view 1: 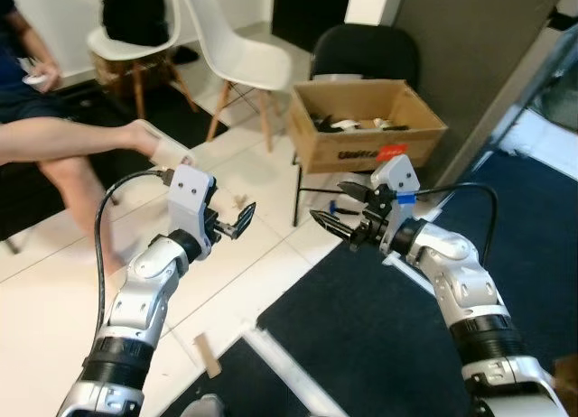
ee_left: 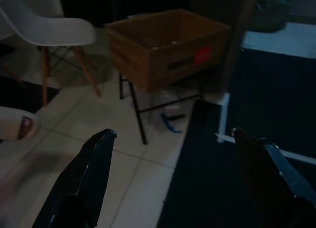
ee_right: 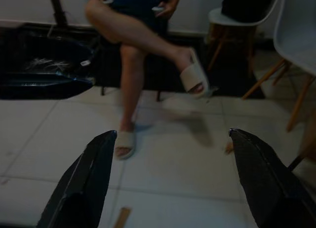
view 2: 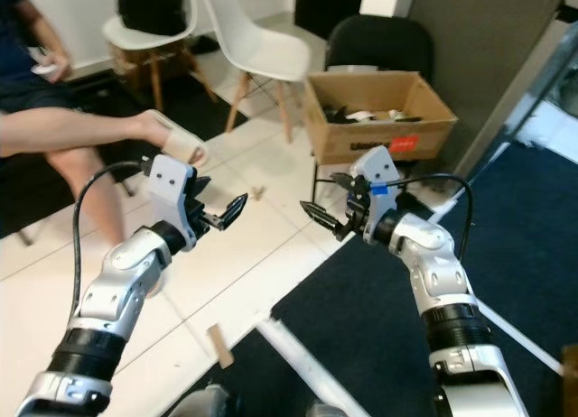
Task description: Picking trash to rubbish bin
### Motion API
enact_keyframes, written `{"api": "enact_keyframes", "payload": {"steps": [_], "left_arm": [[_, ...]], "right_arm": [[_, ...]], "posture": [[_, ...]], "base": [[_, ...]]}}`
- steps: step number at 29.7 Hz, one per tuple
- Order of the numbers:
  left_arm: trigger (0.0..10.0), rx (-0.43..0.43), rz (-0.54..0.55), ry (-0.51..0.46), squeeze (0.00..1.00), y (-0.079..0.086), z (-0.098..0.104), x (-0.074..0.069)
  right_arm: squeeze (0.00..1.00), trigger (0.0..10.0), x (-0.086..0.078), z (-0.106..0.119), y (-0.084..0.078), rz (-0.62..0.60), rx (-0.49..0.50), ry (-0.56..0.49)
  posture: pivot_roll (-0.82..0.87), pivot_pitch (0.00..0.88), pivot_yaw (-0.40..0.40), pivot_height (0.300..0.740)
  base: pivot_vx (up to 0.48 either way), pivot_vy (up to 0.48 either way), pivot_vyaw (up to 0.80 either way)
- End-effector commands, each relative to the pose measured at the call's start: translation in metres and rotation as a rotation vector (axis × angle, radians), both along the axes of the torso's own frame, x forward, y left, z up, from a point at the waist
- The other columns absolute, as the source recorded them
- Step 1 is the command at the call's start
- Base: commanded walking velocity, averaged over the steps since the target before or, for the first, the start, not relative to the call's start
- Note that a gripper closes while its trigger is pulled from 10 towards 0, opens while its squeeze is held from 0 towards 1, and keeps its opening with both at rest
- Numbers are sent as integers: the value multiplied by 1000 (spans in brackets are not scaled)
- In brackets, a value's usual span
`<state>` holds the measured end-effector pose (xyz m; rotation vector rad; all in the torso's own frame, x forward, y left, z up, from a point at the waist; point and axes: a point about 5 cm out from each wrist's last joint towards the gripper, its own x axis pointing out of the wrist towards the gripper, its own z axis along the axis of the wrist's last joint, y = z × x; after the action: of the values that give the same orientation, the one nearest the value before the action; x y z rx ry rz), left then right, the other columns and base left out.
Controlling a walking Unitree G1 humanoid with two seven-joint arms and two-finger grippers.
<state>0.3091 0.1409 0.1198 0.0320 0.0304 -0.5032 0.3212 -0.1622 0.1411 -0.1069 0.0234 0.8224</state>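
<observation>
Both arms up and empty: left gripper [view 1: 237, 220] and right gripper [view 1: 336, 209] spread wide mid-frame. The cardboard box [view 1: 366, 126], upper right, already holds scraps. A wood scrap [view 1: 208, 355] lies lower left, perhaps trash, still on the floor.
</observation>
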Motion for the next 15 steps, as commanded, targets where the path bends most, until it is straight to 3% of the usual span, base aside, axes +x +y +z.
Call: {"api": "enact_keyframes", "payload": {"steps": [1,13,15], "left_arm": [[10000,10,-23,-2,0,-6,-1,0],[10000,-62,-22,23,0,-12,-9,-2],[10000,-67,-23,22,0,-12,-9,-2]], "right_arm": [[0,10000,-1,0,-3,-6,4,-2],[0,10000,-4,-4,6,-10,60,0],[0,10000,-4,-4,6,-13,63,-4]], "posture": [[-37,0,-53,740],[-47,0,-54,740],[-47,0,-54,740]], "base": [[-371,0,0],[-369,0,0],[-349,0,506]]}}
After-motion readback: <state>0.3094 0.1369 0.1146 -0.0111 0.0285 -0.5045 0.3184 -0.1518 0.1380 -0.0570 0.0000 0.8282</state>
